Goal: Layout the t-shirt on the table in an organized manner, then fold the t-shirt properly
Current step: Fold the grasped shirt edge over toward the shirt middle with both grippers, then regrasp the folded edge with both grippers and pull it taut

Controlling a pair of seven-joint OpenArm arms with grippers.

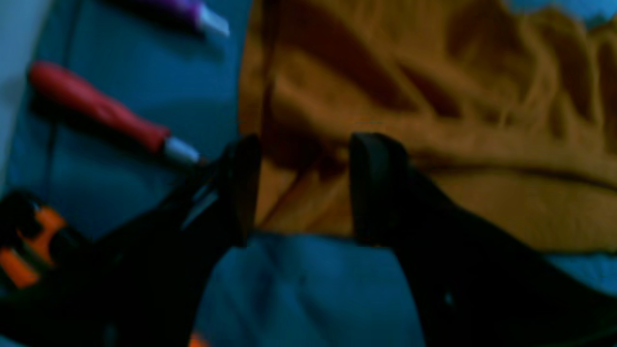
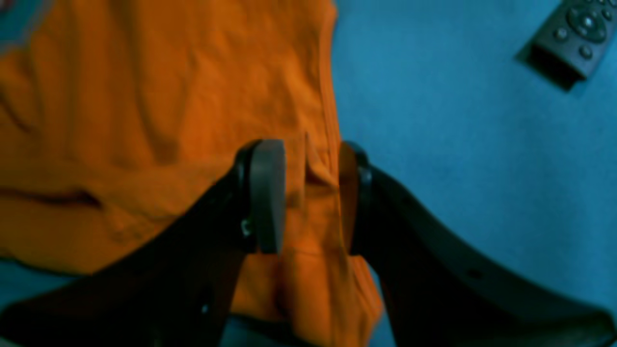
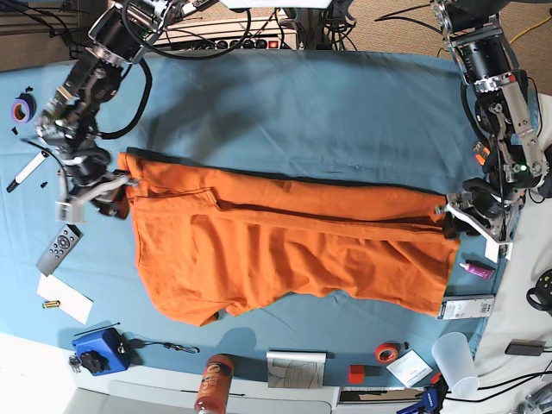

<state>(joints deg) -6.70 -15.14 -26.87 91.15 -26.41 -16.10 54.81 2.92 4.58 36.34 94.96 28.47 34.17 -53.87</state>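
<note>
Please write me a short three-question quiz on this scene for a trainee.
1. True or false: the t-shirt lies stretched between the two hands on the table.
2. What sits on the blue cloth near the right hand? A) a remote B) a mug C) a book
3. Fill in: in the left wrist view, a tool with a ___ handle lies beside the left hand.

Key
1. True. Each hand is at one end of the shirt, jaws apart and empty above the fabric.
2. A, the remote.
3. Red; it is the tool, off the shirt's edge.
</note>
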